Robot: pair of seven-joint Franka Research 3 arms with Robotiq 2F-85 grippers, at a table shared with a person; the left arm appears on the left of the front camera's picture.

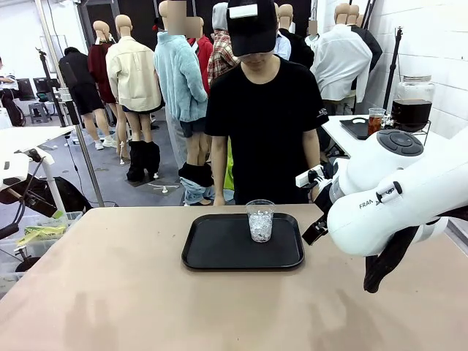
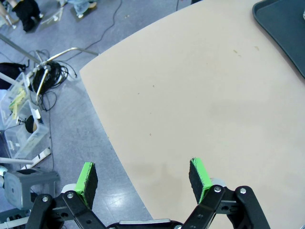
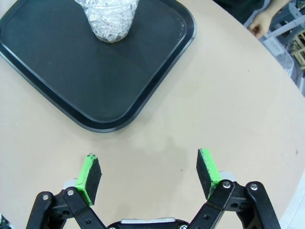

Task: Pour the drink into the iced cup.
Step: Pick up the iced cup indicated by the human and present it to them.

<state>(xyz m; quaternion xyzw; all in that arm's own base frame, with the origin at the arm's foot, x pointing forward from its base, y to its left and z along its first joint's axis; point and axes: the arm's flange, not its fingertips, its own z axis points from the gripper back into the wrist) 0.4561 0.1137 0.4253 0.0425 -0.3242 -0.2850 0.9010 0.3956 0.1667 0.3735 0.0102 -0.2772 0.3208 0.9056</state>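
Both left fingers (image 2: 87,183) and right fingers (image 3: 89,179) spread empty; iced cup (image 3: 109,21) top cropped.

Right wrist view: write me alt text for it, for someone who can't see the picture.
The right gripper hangs open and empty above a bare stretch of tan table, its green pads spread wide. Just beyond it lies a black tray, and on it stands a clear cup holding ice, cut off by the picture's top edge.
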